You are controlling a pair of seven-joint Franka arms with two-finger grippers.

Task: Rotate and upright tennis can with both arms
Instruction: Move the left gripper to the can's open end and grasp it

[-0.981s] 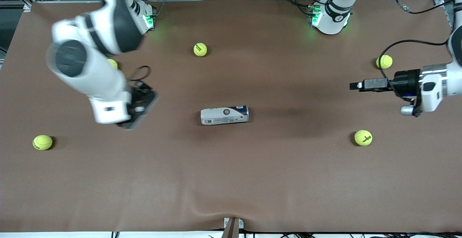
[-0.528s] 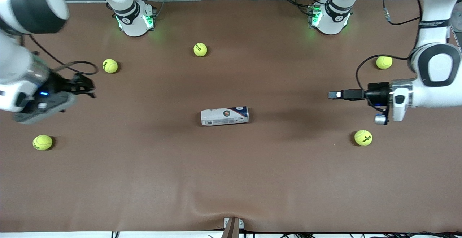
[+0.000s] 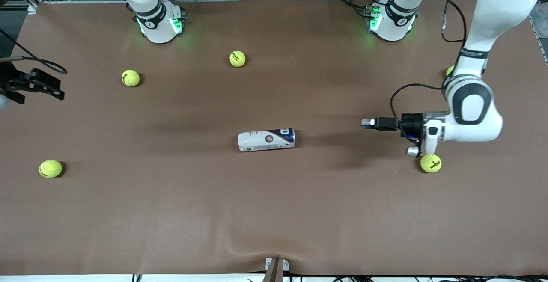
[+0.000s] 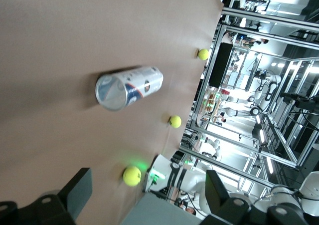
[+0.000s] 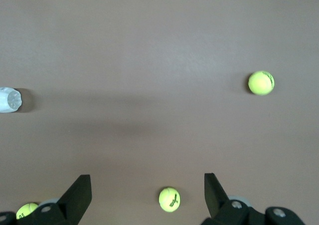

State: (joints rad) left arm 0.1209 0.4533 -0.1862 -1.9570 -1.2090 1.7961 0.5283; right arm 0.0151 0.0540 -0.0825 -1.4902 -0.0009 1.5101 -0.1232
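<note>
The slim white plastic tennis can with navy-red label [image 3: 266, 139] lies sideways mid-table. My left end effector [image 3: 369, 123], fingers apart, faces its rim; my right end effector [image 3: 32, 86], fingers spread, waits over the right arm's table end.

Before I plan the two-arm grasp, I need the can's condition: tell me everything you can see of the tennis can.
The tennis can is a slim plastic cylinder lying on its side on the brown table, near its middle. Its white end points toward the right arm's end; its navy-red labelled part and silver rim toward the left arm's. Through the clear end it looks empty. Nothing touches it but the table.
</note>
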